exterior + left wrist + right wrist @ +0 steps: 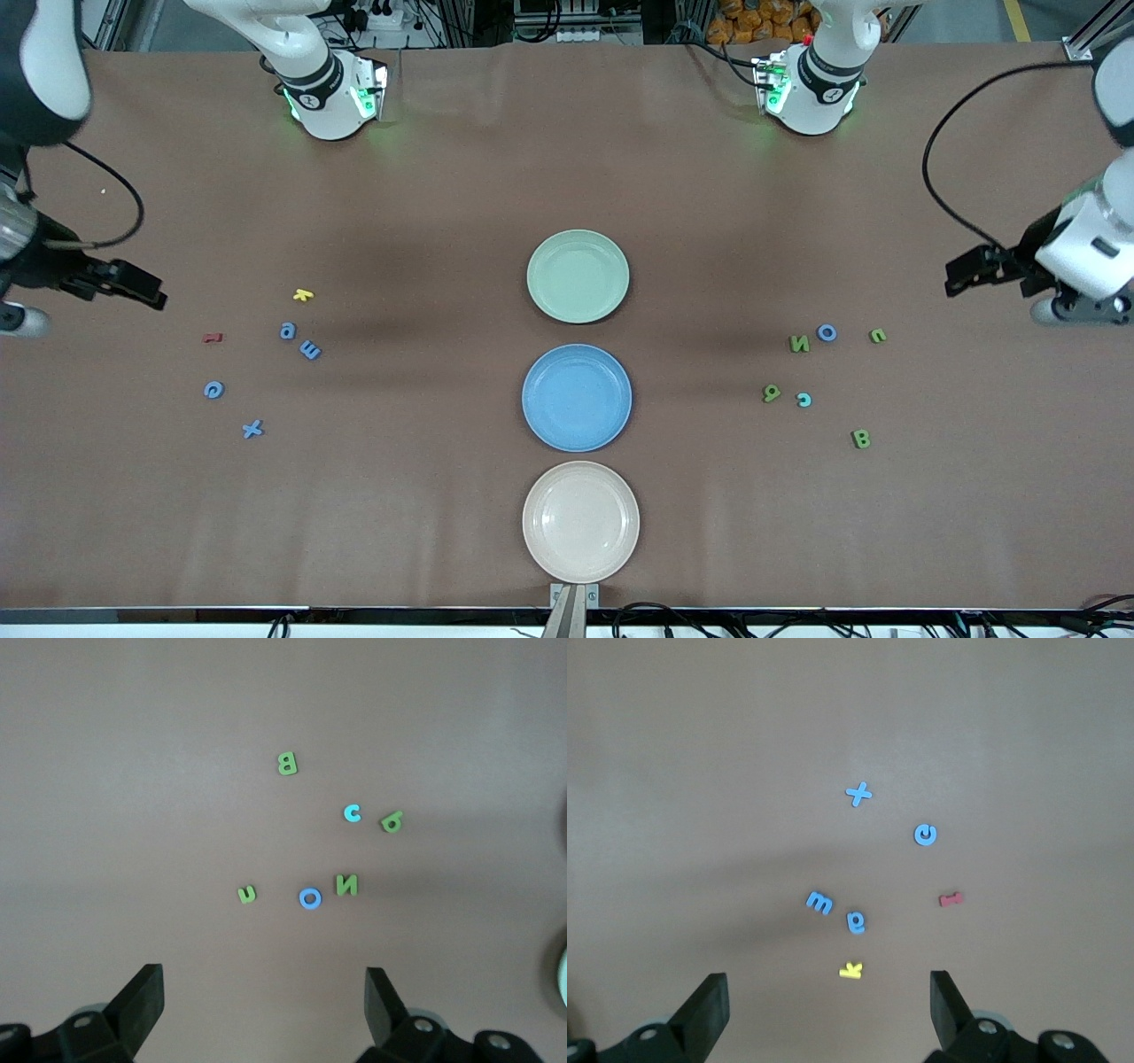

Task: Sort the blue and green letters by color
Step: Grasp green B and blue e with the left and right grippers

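Several blue letters lie toward the right arm's end of the table: an x (253,429) (858,794), a round one (213,389), an m (310,350) and an a. Toward the left arm's end lie several green letters, among them a B (860,438) (287,764), an N (799,343) and a u (877,335), with a blue O (827,332) (310,898) and a light blue c (803,400) among them. My right gripper (146,288) (829,1005) hangs open above the table beside the blue group. My left gripper (955,276) (264,1001) hangs open beside the green group. Neither holds anything.
Three plates stand in a row mid-table: a green plate (578,276) farthest from the front camera, a blue plate (577,397) in the middle, a beige plate (580,521) nearest. A yellow letter (303,294) and a dark red letter (211,337) lie by the blue group.
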`<state>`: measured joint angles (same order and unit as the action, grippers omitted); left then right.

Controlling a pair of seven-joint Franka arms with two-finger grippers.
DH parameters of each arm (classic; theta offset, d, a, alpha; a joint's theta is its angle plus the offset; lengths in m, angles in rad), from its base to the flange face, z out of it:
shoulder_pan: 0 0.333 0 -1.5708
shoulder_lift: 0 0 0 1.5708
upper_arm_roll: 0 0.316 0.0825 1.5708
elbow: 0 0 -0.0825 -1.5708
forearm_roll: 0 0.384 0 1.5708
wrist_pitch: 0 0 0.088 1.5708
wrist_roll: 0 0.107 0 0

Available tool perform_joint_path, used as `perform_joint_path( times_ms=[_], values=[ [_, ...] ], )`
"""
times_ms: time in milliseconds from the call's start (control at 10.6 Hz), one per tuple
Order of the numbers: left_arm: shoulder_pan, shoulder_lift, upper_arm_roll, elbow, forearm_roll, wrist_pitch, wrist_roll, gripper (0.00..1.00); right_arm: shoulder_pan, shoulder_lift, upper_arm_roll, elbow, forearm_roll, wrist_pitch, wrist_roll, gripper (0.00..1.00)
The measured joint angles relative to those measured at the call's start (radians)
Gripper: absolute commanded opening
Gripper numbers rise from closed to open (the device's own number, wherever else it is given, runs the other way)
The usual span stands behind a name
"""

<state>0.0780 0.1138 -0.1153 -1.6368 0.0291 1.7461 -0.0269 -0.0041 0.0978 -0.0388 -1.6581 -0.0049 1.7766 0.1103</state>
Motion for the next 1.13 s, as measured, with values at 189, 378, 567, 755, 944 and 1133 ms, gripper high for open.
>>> perform_joint_path(
  times_ms=[189,378,567,755,944,1133],
  values=[
    [0.015,0.087,0.003,0.0,0.0,0.092,0.0,1.0,-0.007,0.013,-0.002,-0.124,0.002,0.139,0.001,1.0],
    [0.021,0.176,0.004,0.001,0.0,0.188,0.0,0.99,-0.018,0.028,-0.007,-0.242,0.039,0.272,0.002,1.0],
    [0.02,0.258,0.003,0.002,0.0,0.274,0.0,0.98,-0.037,0.063,-0.008,-0.352,0.054,0.431,0.002,1.0],
    [0.02,0.328,0.005,0.008,0.0,0.333,0.0,0.98,-0.066,0.147,-0.009,-0.38,0.059,0.538,0.002,1.0],
    [0.02,0.397,0.017,0.038,0.0,0.365,0.0,0.98,-0.086,0.248,-0.009,-0.357,0.06,0.602,0.002,1.0],
    [0.021,0.486,0.026,0.099,0.0,0.383,0.001,0.99,-0.097,0.33,-0.011,-0.319,0.06,0.659,0.002,1.0]
  ],
)
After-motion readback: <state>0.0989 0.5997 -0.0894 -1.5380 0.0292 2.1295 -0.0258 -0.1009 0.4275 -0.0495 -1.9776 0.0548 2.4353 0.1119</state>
